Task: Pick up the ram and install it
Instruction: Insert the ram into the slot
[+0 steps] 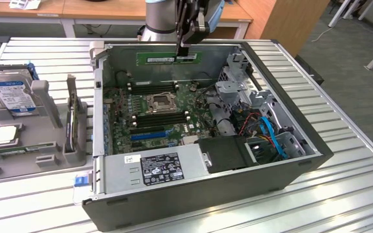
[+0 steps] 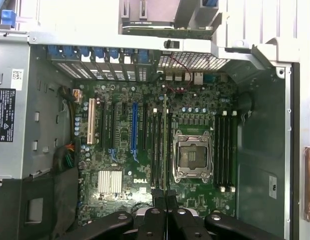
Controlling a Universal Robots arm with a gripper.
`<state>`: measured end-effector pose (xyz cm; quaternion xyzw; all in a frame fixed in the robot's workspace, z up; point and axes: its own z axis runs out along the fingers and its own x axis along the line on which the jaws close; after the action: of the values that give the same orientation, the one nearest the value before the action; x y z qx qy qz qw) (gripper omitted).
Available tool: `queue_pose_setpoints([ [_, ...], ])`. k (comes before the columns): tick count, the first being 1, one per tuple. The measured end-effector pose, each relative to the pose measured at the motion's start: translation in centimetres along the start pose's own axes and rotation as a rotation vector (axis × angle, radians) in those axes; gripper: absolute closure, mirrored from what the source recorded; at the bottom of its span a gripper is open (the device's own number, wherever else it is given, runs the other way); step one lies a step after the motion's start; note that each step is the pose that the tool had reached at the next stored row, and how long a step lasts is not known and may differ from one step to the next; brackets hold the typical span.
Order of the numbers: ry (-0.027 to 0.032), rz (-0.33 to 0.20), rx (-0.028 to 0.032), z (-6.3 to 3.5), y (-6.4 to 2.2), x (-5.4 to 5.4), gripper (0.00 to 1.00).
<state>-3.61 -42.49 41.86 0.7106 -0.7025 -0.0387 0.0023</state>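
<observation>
**Ram clamped and held over the open case**

Your end effector (image 1: 184, 47) is closed tight on the ram (image 1: 162, 59). It pinches the upper edge nearer the stick's end on the exterior view's right, so the stick hangs level with its long lower edge free. The ram sits above the open computer case (image 1: 306, 141), over the motherboard (image 1: 173, 114) and not seated in any slot.

In the wrist view the ram (image 2: 165, 145) reads edge-on, a thin line running along the memory slots (image 2: 156, 150) beside the processor socket (image 2: 193, 156). That parallel hold looks chosen for a straight press.

Out on the bench (image 1: 361, 165), a grey holder (image 1: 50, 160) keeps the hard drive (image 1: 11, 94) and processor chip (image 1: 4, 134).
</observation>
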Motion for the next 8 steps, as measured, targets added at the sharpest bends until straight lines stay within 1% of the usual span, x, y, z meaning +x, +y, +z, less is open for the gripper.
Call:
queue_pose_setpoints([
  [8,0.0001,0.0,0.0,0.71,-0.04,0.04,0.89],
])
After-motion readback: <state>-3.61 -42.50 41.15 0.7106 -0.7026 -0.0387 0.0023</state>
